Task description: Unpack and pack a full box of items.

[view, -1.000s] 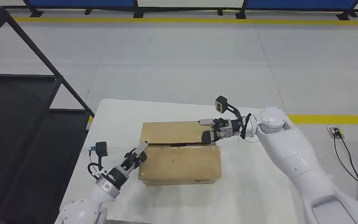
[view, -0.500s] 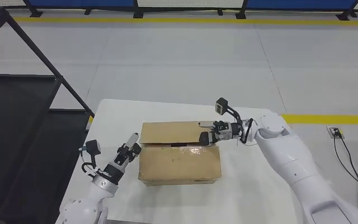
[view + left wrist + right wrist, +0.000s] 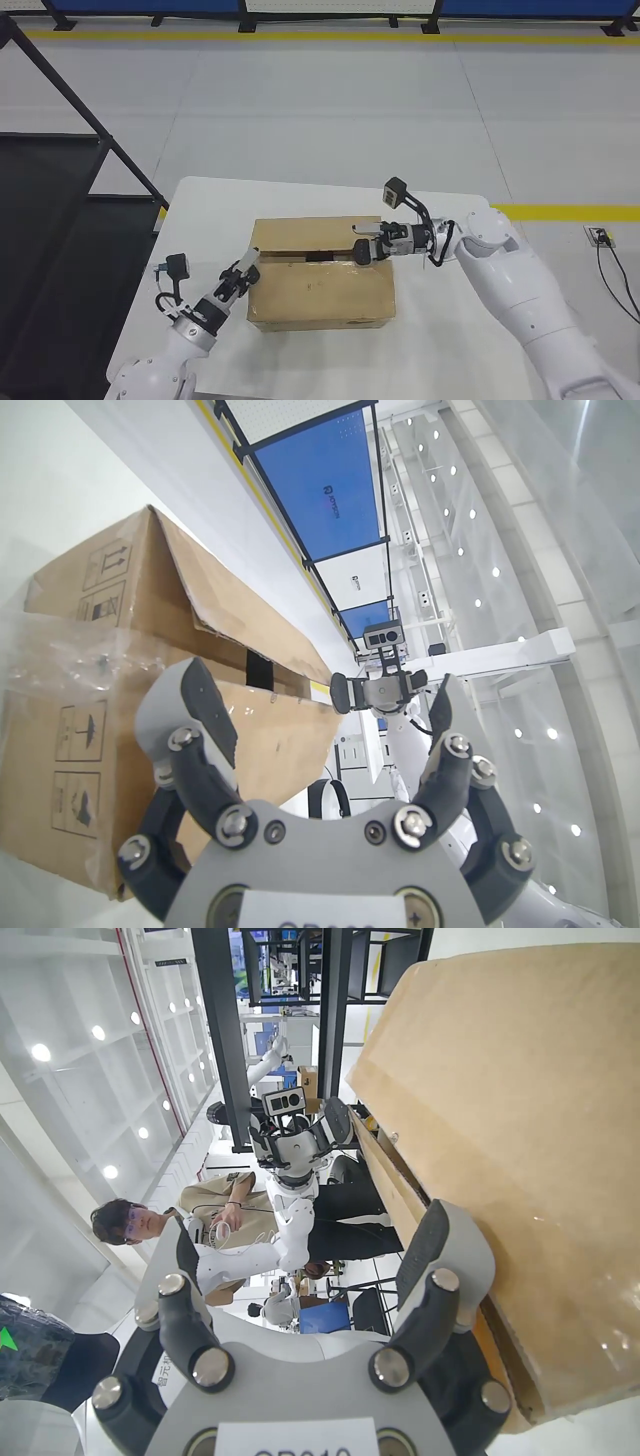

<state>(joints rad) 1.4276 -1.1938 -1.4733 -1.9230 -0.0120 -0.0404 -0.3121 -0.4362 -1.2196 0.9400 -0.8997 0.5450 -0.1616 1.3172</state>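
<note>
Brown cardboard box (image 3: pixel 320 290) sat on white tabletop (image 3: pixel 440 330); left gripper (image 3: pixel 246 272) spread at its end, right gripper (image 3: pixel 360 243) spread at top seam.

Item: cardboard box (image 3: pixel 320 290) | Look: plain brown, rectangular, handling symbols printed on one end face, wrinkled clear tape across that end | State: top flaps down, meeting along a lengthwise seam with a small dark gap midway | Pose: resting flat on its base | Location: middle of the white table (image 3: pixel 210 215)
</note>
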